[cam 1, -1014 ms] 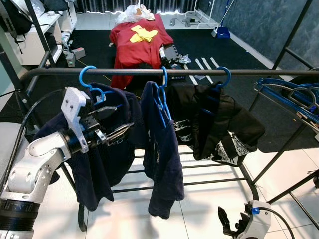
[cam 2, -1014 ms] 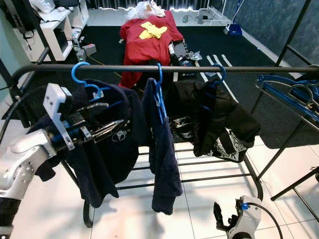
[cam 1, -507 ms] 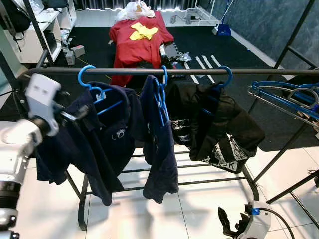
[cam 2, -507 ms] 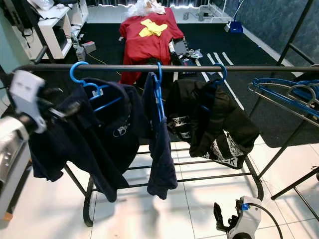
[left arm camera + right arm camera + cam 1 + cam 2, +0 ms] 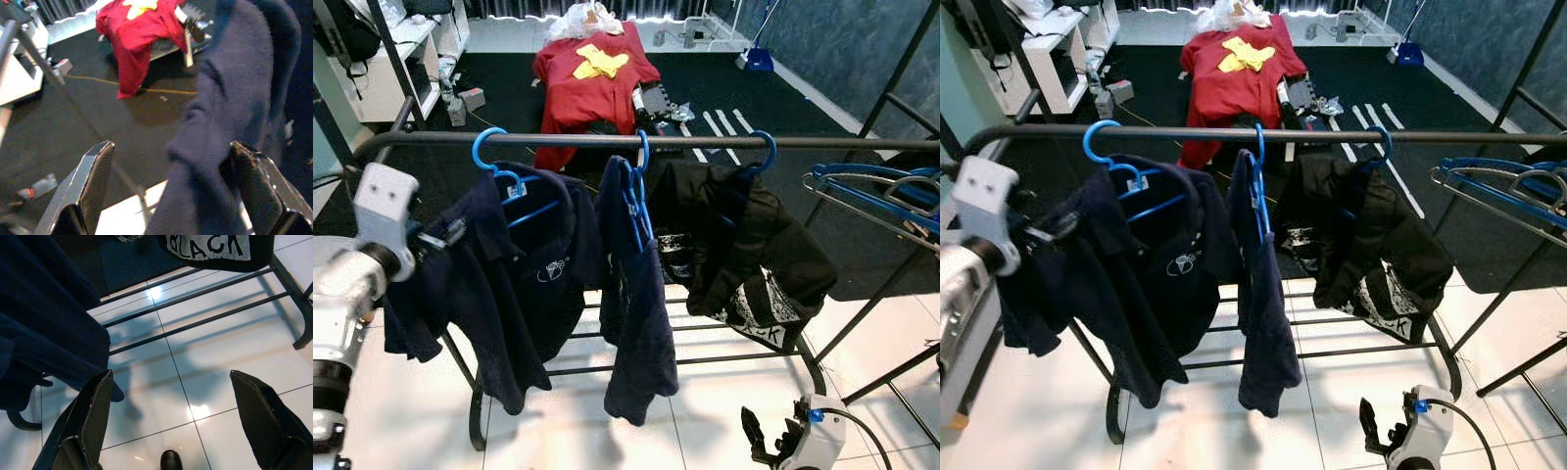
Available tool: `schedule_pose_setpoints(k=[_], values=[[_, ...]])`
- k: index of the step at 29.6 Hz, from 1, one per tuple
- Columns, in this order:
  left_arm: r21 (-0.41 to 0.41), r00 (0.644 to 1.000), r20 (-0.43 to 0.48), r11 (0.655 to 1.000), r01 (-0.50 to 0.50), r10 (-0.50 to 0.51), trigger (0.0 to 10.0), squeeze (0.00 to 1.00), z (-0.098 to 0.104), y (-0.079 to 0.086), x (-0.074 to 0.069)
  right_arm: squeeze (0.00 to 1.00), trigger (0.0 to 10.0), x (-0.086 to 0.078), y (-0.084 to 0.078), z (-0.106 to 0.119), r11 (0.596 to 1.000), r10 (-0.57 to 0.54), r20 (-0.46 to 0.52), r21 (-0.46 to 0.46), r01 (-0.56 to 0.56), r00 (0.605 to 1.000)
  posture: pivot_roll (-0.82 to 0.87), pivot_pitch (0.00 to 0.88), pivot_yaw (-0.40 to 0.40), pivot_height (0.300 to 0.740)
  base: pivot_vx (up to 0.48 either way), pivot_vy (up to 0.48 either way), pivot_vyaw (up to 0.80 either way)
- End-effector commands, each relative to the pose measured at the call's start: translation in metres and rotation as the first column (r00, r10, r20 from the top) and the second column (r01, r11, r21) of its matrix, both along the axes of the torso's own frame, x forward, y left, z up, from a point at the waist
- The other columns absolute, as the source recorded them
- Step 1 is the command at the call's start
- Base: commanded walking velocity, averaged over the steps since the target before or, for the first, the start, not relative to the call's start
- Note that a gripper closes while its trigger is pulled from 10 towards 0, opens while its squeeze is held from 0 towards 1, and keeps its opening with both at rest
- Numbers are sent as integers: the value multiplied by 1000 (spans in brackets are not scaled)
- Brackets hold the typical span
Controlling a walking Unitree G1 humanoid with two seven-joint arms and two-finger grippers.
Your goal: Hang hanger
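Hanger point(image 5: 501, 173): blue, hooked on rail point(image 5: 705, 142), left end, carrying navy shirt point(image 5: 524, 274). Left gripper point(image 5: 171, 196): fingers open, at shirt's left sleeve, below rail. Right gripper point(image 5: 171, 431): open, low, idle.

Rail point(image 5: 862, 143) bare between black garment point(image 5: 744, 245) and rack point(image 5: 876, 191)

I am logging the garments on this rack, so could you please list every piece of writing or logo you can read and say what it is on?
"BLACK": dark capitals on a white patch along the lower edge of the black garment, read in the right wrist view.
White emblem on the chest of the navy polo shirt: too small to read.
Yellow shape on the red shirt: a figure, no letters legible.
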State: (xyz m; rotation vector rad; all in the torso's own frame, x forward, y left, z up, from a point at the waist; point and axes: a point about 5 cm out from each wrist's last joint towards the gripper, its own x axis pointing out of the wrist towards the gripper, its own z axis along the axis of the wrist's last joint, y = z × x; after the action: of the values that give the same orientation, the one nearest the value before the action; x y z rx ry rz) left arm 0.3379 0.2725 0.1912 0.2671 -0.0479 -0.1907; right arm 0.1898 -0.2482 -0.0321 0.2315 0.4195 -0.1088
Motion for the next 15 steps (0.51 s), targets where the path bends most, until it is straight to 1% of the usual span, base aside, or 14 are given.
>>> schedule_pose_setpoints(k=[1,2,3,4,6,8,11,12,15], values=[[-19,998,-48,999,49,-50,10000,0,-17,-16,1,0,10000,-6,-2,-4,1000,-17,-18,2,17,1000,-5,100,-28,740,0,0,0],[-19,998,-48,999,49,-50,10000,0,-17,-16,1,0,10000,-6,-2,-4,1000,-17,-18,2,17,1000,-5,100,-28,740,0,0,0],[-30,996,-61,997,69,-71,10000,0,-21,-23,2,0,10000,-6,-2,-4,1000,-17,-18,2,17,1000,-5,98,-27,740,0,0,0],[-30,996,-61,997,69,-71,10000,0,-21,-23,2,0,10000,-6,-2,-4,1000,-17,-18,2,17,1000,-5,98,-27,740,0,0,0],[-31,993,-76,996,83,-86,10000,0,-25,-30,4,0,10000,-6,-2,-4,1000,-17,-18,3,17,1000,-5,96,-25,740,0,0,0],[-8,994,-86,997,72,-72,10000,0,-26,-30,5,0,10000,-6,-2,-4,1000,-18,-19,3,18,1000,-4,95,-24,740,0,0,0],[-2,994,-87,998,68,-68,10000,0,-26,-29,6,0,10000,-6,-2,-4,1000,-18,-19,3,18,1000,-4,95,-24,740,0,0,0],[3,994,-97,999,53,-53,0,0,-26,-26,7,0,10000,-6,-2,-4,1000,-18,-19,3,18,1000,-3,94,-23,740,0,0,0],[5,994,-101,999,50,-49,0,0,-26,-24,7,0,10000,-6,-2,-4,1000,-18,-20,3,18,1000,-3,94,-23,740,0,0,0]])
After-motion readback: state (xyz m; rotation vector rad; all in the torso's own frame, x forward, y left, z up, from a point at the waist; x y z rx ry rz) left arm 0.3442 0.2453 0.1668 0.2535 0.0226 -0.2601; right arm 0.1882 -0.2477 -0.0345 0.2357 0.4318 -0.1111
